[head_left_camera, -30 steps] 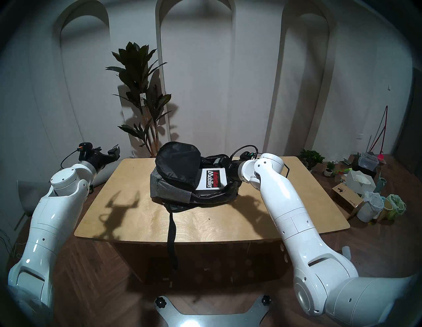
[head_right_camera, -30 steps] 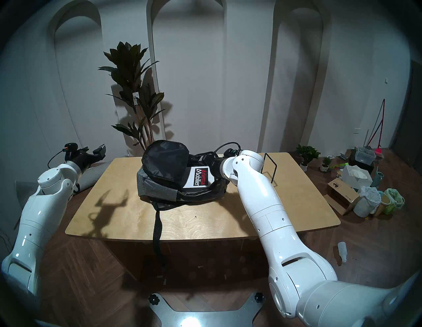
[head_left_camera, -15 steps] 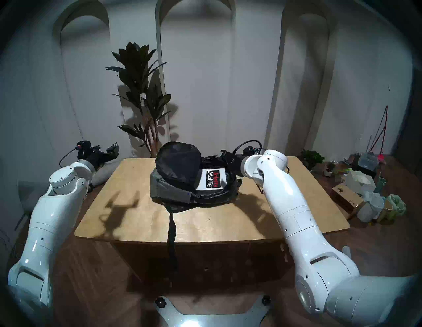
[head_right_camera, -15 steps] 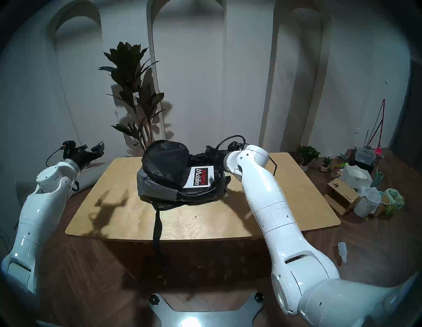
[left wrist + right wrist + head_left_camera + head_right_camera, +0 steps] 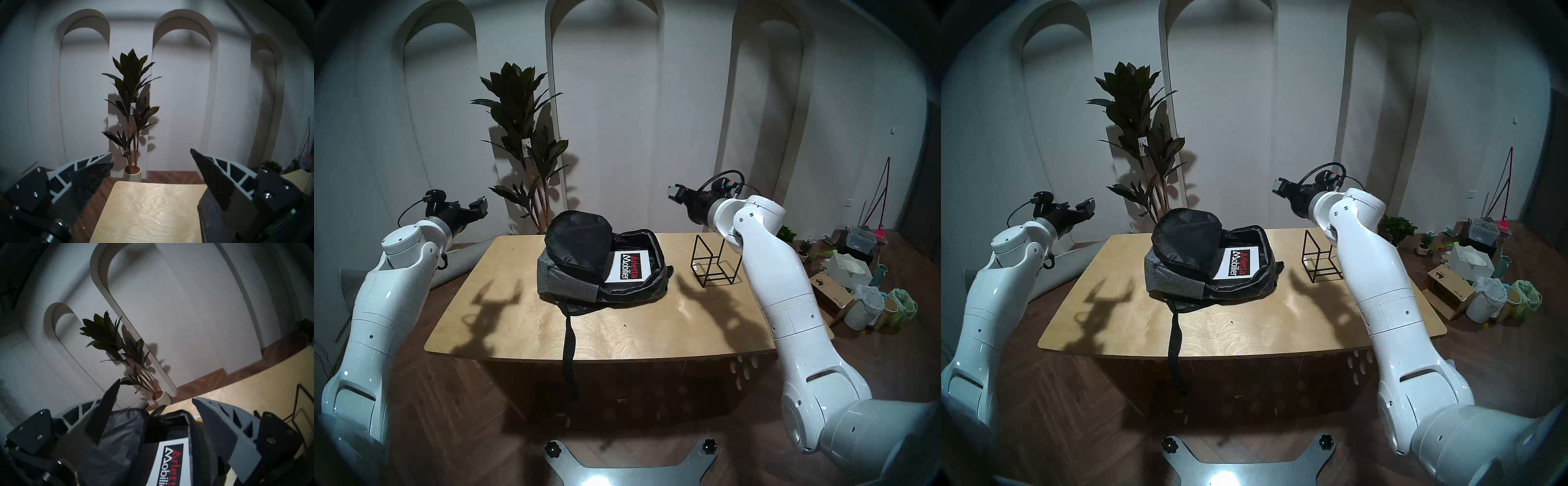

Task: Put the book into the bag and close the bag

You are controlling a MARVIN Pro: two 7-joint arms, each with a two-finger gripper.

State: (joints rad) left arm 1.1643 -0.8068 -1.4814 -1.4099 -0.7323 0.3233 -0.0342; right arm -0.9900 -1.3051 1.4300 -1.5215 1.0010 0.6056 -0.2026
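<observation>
Grey bag (image 5: 572,288) lies mid-table (image 5: 517,325), flap up, with the book (image 5: 628,268) inside; zipping remains. Left gripper (image 5: 479,206) and right gripper (image 5: 674,194) hang open and empty, well above the table's sides. Rack (image 5: 711,264) stands just right of the bag, crowding that approach.

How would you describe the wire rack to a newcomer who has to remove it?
On the wooden table, look right of the open grey bag holding the white book. The wire rack stands there: an empty frame of thin black rods, the only see-through thing.
</observation>
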